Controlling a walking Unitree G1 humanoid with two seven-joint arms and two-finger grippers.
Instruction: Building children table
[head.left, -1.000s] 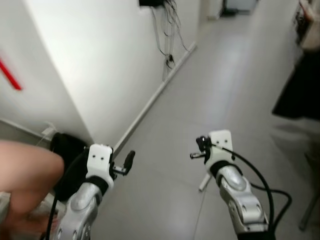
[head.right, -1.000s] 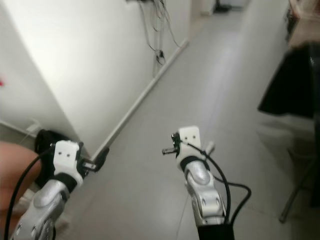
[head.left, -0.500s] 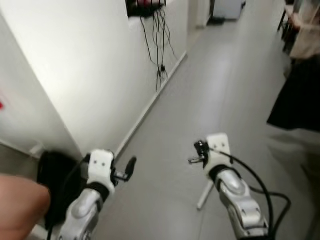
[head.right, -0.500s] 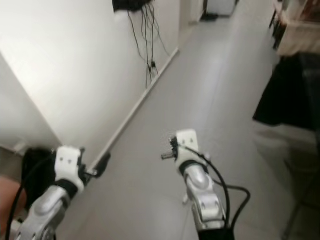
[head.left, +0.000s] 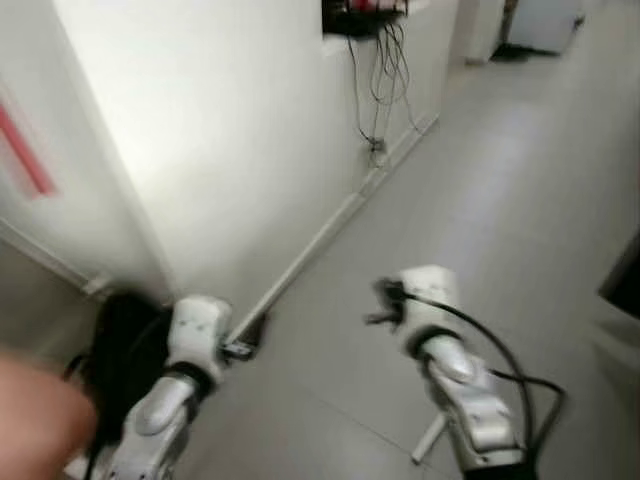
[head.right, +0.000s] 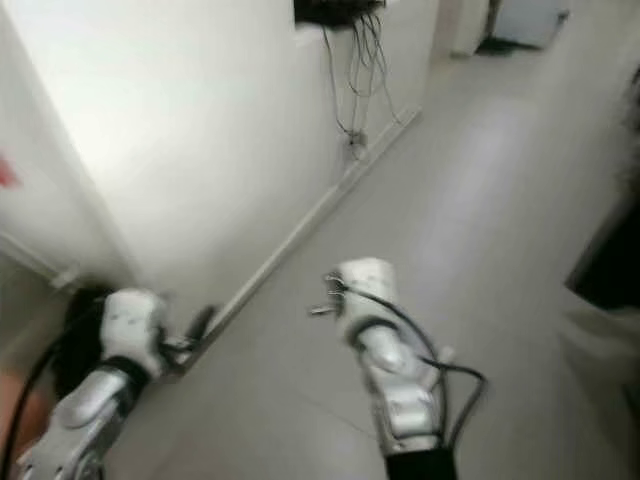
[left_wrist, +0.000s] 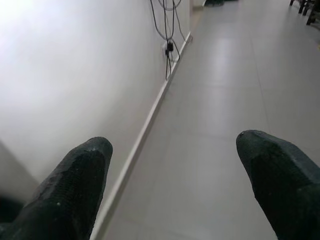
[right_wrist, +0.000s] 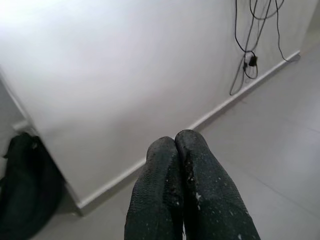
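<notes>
No table parts can be made out for certain. A thin white stick-like piece lies on the grey floor under my right arm. My left gripper is held out low beside the white wall, open, with nothing between its black fingers. Raised in front of me over the floor, my right gripper is shut, fingertips pressed together and holding nothing. Both arms appear blurred in the left eye view, left gripper and right gripper.
A white wall with a baseboard runs along my left. Black cables hang down it farther on. A black bag sits at the wall's corner, beside part of a person. Grey tiled corridor floor stretches ahead.
The whole picture has shifted and blurred, so the camera has moved. Both arms keep the same pose, left gripper open and right gripper shut.
</notes>
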